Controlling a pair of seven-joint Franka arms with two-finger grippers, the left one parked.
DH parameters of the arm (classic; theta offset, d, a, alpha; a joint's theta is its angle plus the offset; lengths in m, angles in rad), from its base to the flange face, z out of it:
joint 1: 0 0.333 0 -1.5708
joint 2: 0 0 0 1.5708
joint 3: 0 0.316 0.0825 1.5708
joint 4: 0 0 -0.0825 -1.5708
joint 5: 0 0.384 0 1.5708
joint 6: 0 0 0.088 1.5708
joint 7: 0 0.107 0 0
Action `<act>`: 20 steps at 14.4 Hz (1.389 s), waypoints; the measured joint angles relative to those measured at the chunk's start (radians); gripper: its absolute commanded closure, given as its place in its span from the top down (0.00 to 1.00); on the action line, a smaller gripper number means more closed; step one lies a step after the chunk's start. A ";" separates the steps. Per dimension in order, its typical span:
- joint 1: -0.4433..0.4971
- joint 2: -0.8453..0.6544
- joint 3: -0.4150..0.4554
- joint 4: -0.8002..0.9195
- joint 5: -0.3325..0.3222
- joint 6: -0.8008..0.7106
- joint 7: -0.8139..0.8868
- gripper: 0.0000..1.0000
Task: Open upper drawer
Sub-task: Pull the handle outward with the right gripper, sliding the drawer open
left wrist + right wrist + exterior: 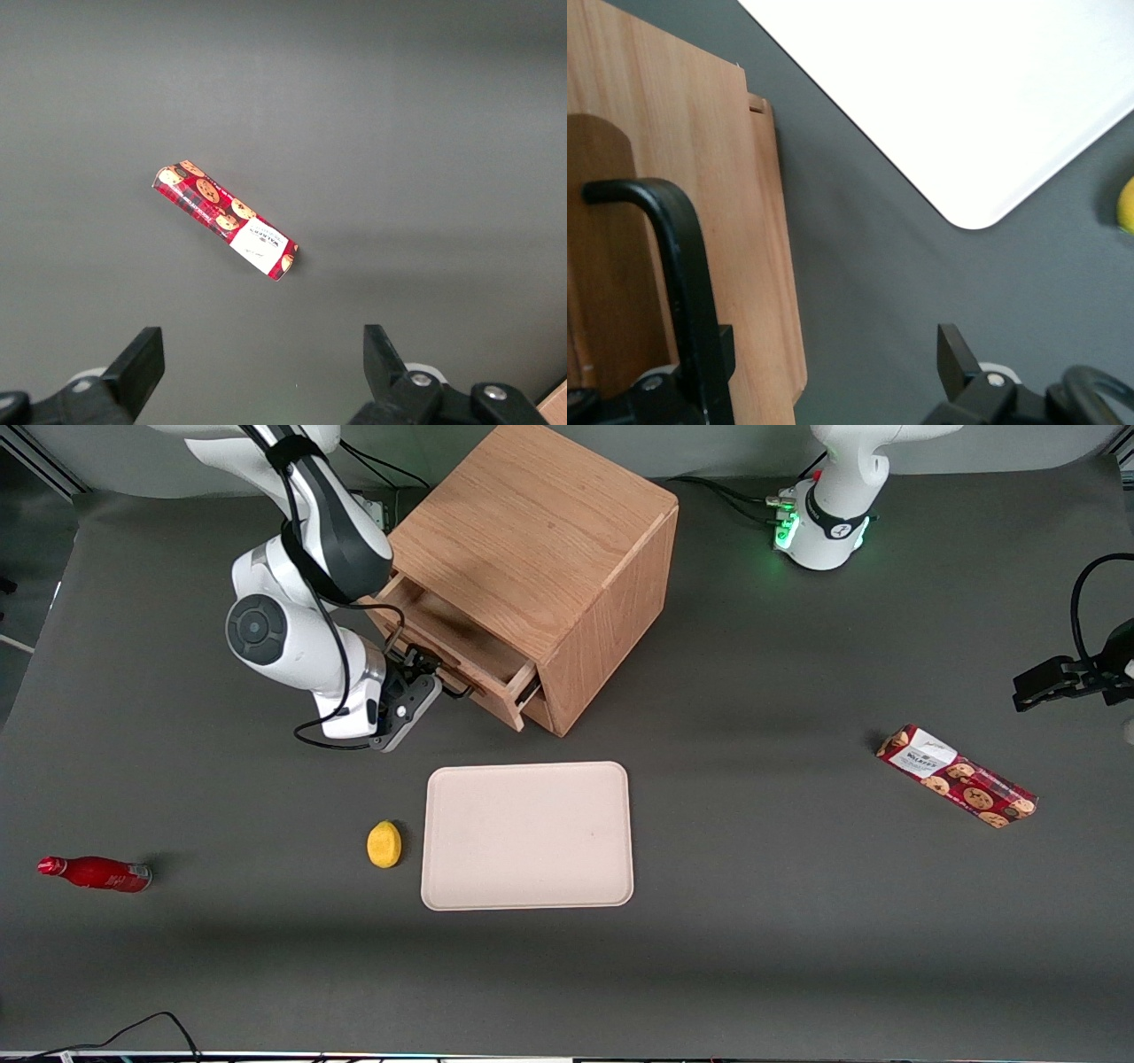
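Observation:
The oak cube cabinet stands on the dark table. Its upper drawer is pulled partway out, and the shallow wooden tray inside shows. My right gripper is at the drawer's front, by the thin dark wire handle. In the right wrist view the handle runs along the light-wood drawer front and lies right beside one finger. The gripper is open, its jaws wide apart with the drawer front's wood and table between them. The lower drawer is hidden.
A beige tray lies nearer the front camera than the cabinet, with a yellow lemon beside it. A red bottle lies toward the working arm's end. A cookie pack lies toward the parked arm's end.

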 measured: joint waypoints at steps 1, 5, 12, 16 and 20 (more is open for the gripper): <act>0.000 0.000 -0.010 0.001 0.000 0.007 -0.008 1.00; -0.001 0.010 -0.049 0.011 -0.002 0.014 -0.039 1.00; -0.001 0.052 -0.103 0.066 -0.014 0.014 -0.065 1.00; -0.001 0.077 -0.131 0.098 -0.020 0.014 -0.076 1.00; -0.002 0.100 -0.159 0.129 -0.035 0.026 -0.084 1.00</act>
